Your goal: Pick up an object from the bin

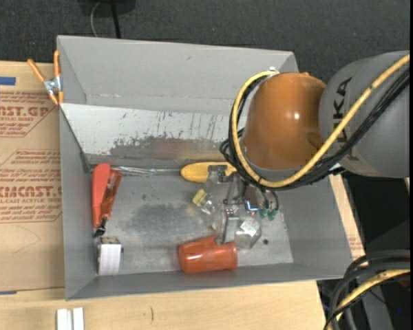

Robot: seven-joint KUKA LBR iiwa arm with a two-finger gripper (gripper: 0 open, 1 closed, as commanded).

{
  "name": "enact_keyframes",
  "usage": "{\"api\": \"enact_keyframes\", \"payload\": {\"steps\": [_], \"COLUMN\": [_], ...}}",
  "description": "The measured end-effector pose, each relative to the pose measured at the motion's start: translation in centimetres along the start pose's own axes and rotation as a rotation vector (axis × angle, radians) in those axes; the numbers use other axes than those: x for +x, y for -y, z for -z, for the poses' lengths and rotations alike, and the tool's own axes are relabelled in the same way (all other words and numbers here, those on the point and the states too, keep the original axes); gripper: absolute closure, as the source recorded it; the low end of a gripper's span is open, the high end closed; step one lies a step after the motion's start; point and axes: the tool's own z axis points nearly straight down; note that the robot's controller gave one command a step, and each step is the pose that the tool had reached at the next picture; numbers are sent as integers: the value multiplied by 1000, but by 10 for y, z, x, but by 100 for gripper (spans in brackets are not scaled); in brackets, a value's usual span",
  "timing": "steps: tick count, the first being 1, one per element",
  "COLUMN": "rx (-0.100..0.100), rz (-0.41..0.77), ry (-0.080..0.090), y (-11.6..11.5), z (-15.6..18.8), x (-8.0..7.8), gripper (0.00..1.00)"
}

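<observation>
Red cylinder (206, 257) lay by the bin's (158, 67) front wall, claw (228, 227) hanging just beside it; spread or pressed together, unclear.

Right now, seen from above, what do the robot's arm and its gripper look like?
The arm is thick, grey and rounded, with black lettering on it. A glossy orange cover, shaped like a dome, sits at its wrist, ringed by yellow and black cables. The gripper under it is small and of bare silvery metal.

Scuffed matt grey metal bin (158, 126), glossy orange plastic arm cover (286, 126), smooth red plastic cylinder (208, 256)
</observation>
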Motion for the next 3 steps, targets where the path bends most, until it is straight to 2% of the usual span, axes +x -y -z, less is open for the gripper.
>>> {"api": "enact_keyframes", "payload": {"steps": [1, 2, 3], "rx": [-1, 0, -1], "rz": [-1, 83, 126], "ry": [8, 10, 10], "y": [0, 2, 2], "z": [4, -30, -88], "x": [-2, 6, 14], "gripper": [0, 0, 0]}}
